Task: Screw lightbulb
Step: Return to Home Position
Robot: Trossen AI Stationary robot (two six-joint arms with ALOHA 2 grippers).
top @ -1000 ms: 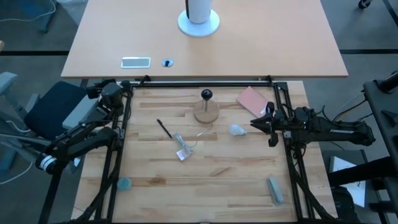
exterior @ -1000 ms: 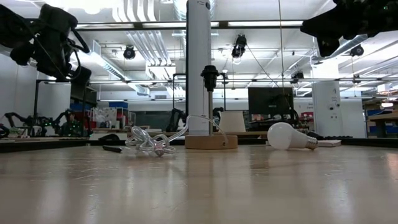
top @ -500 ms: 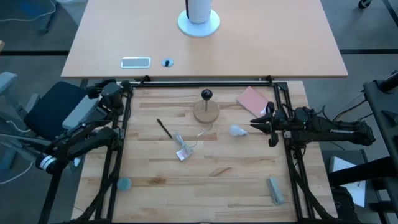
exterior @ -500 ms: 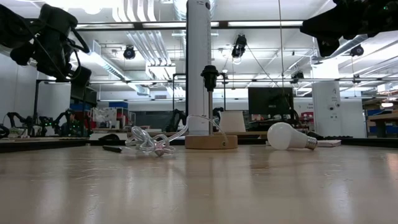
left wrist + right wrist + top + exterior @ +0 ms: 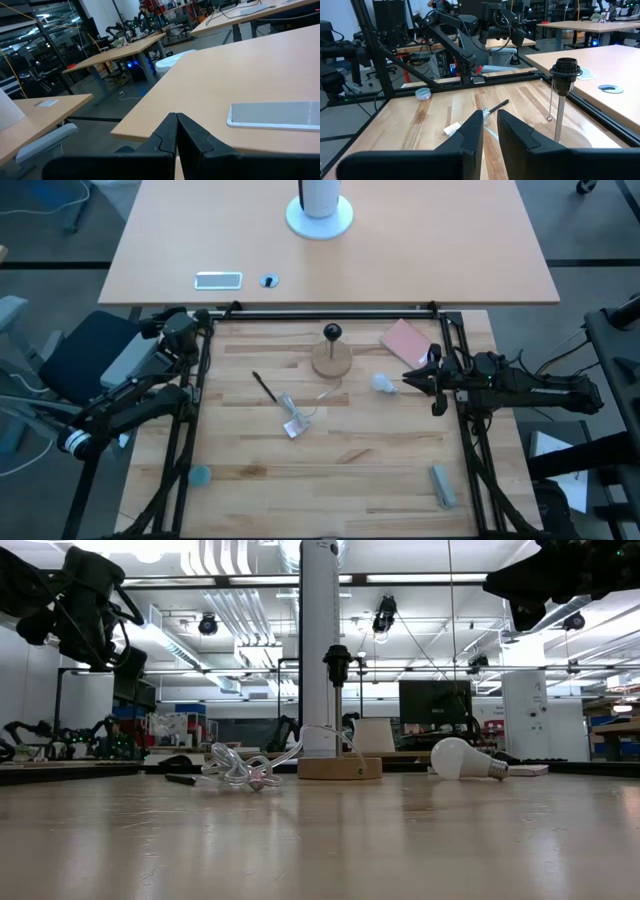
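Clearly the main hazard is the loose bulb. At the far left, the left end effector (image 5: 176, 122) is parked over the worktop's (image 5: 350, 470) rear left corner with its fingers pressed together and nothing between them; it is well apart from everything and poses little risk. Near the middle, the lamp socket (image 5: 331, 333) stands empty on its round wooden base (image 5: 331, 361), so the bulb would have to be picked up again for any screwing.

To the right of that base, the lightbulb (image 5: 381, 384) lies on its side on the bare wood, free of any grip. Being round, it would probably roll at a slight knock. Just beside it hangs the right end effector (image 5: 490, 117), its fingers only a narrow gap apart and holding nothing. If that arm swings low as it pulls away, a finger could clip the globe and send it rolling towards the socket base or the black frame rail (image 5: 452, 370), where the glass might crack.
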